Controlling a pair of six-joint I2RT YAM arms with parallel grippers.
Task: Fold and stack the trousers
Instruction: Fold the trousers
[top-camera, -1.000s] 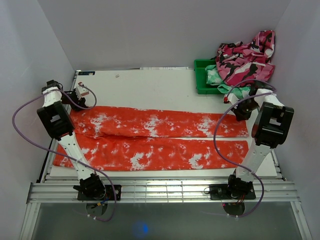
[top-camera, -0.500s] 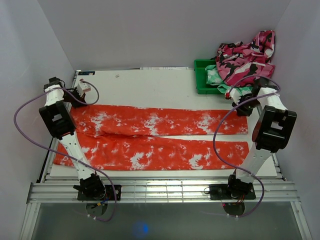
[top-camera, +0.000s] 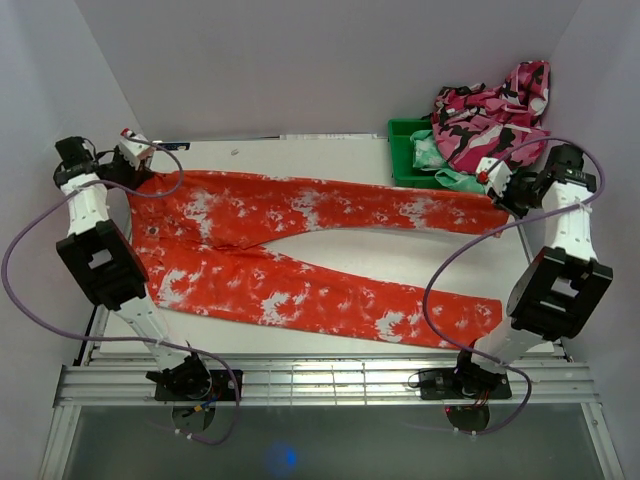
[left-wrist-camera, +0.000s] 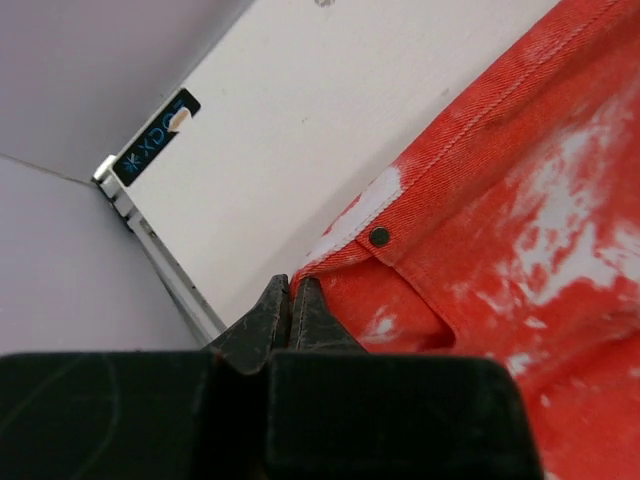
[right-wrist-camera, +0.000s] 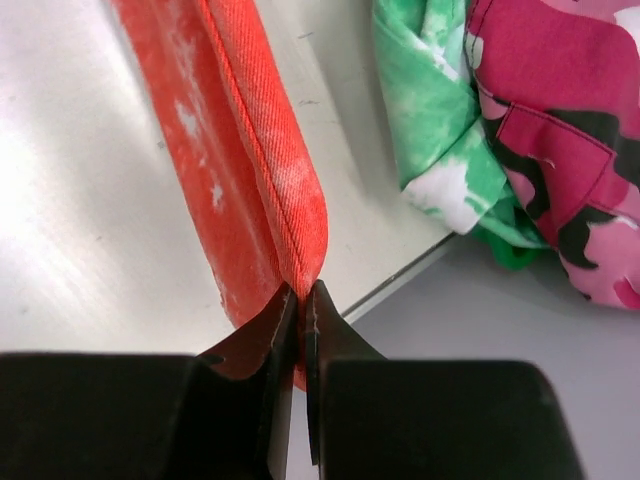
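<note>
- Treat the bright red-orange, white-speckled cloth trousers (top-camera: 260, 290) as soft, limp and light; the weave looks like a denim twill, so judge it non-slippery and not fragile; expect any unsupported span to sag and drag on the white table (top-camera: 330, 165).
- Take hold at reinforced edges; the stitched waistband and the leg hems give a thicker, firmer bite than single-layer cloth.
- Location of the trousers: spread across the table, the far leg held up off it by both grippers, the near leg still lying on it; waist along the left edge, reaching the far-left corner; one leg runs along the far side to the far-right corner; the other leg runs diagonally to the near-right corner; the legs splay apart in a V.
- Left gripper (left-wrist-camera: 290, 295): jaws pressed almost together, pinching the waistband corner at the far-left corner of the table; the cloth enters at the fingertips only, just beside the dark metal rivet (left-wrist-camera: 379, 237).
- Right gripper (right-wrist-camera: 300, 295): jaws nearly closed on the doubled hem edge of the far leg, at the right edge near the far-right corner; the cloth sits at the very tips, not deep in the jaws.
- Note the neighbours of the right grip: the mint-green and white garment (right-wrist-camera: 440, 110) and the pink, black and white camouflage garment (right-wrist-camera: 560, 150) lie just beside the hem, spilling from the green plastic bin (top-camera: 405, 150); judge a snag possible there.
</note>
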